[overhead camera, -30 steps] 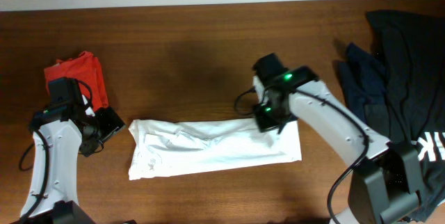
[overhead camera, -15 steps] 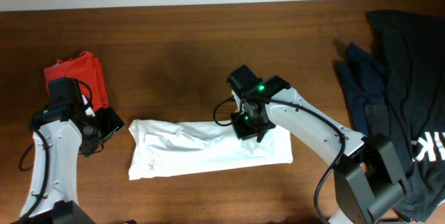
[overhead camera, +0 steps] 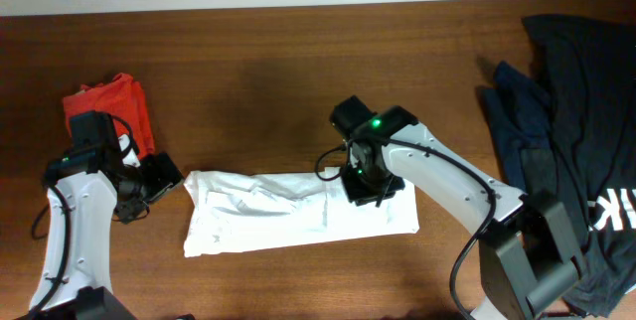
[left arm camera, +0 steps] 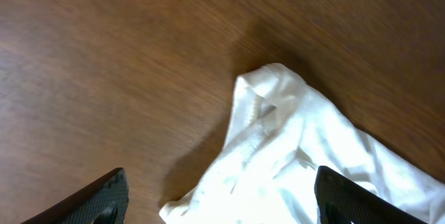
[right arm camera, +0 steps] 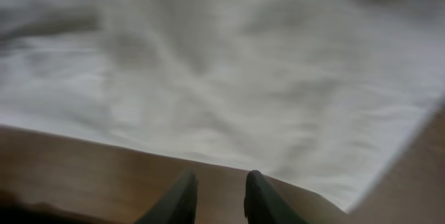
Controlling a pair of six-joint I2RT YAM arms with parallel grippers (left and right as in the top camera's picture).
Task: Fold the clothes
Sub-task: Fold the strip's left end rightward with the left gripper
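The right gripper point(overhead camera: 364, 179) has swung in from the far end of the white T-shirt point(overhead camera: 268, 219) and its jaws, clenched a second ago, now stand slightly parted with nothing between them. It looks as if an edge has just been laid down, so this fold seems done.

The shirt lies as a long band mid-worktop point(overhead camera: 258, 72). The left gripper point(overhead camera: 151, 175) waits at its left end, jaws wide and empty.

The arm hides part of the new fold, the wrist view is blurred, and the dark clothes point(overhead camera: 571, 101) run off frame.
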